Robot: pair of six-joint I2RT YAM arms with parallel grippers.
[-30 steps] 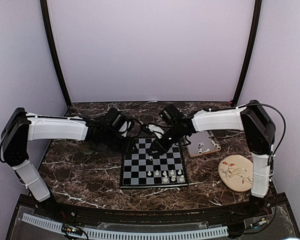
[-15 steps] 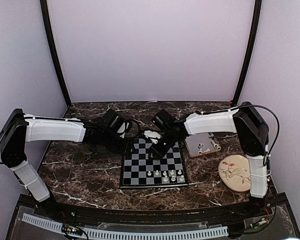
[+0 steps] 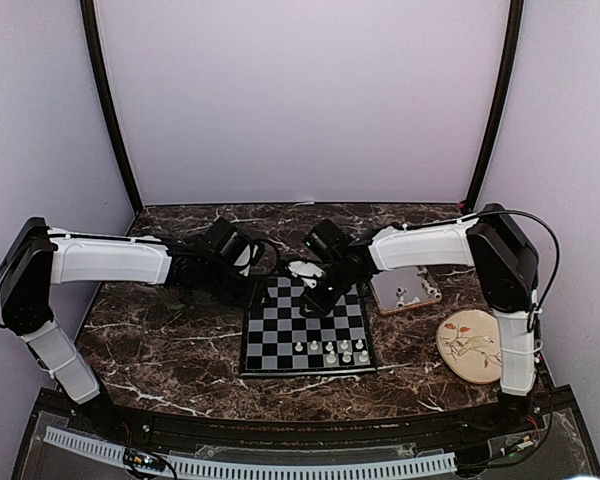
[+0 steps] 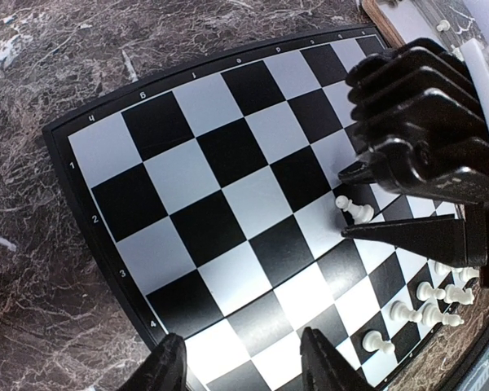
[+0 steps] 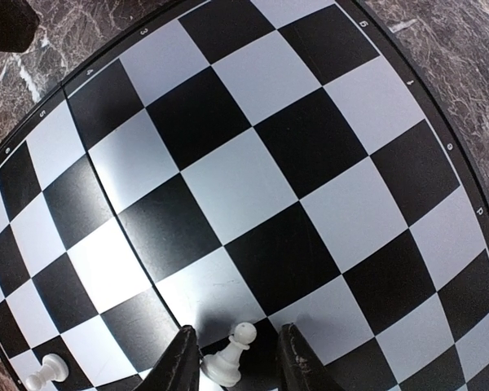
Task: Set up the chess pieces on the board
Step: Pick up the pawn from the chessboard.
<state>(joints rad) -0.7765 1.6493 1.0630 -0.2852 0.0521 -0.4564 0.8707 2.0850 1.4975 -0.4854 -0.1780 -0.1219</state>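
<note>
The board (image 3: 280, 340) lies in the middle of the table. Several white chess pieces (image 3: 345, 350) stand in its near right rows. My right gripper (image 3: 313, 300) hangs low over the board's far middle, its jaws open around a white pawn (image 5: 231, 360) that lies on its side on the board. The pawn sits close to the left finger (image 5: 182, 362). The left wrist view also shows this pawn (image 4: 357, 210) between the right fingers. My left gripper (image 3: 257, 290) is open and empty over the board's far left corner (image 4: 244, 371).
A grey-brown tray (image 3: 417, 292) with a few small white pieces lies right of the board. A round cream plate (image 3: 472, 345) with a bird drawing lies at the near right. Dark marble table (image 3: 160, 340) surrounds the board.
My right gripper has come down a little over the board and is still moving slowly. The left arm has hardly moved.
</note>
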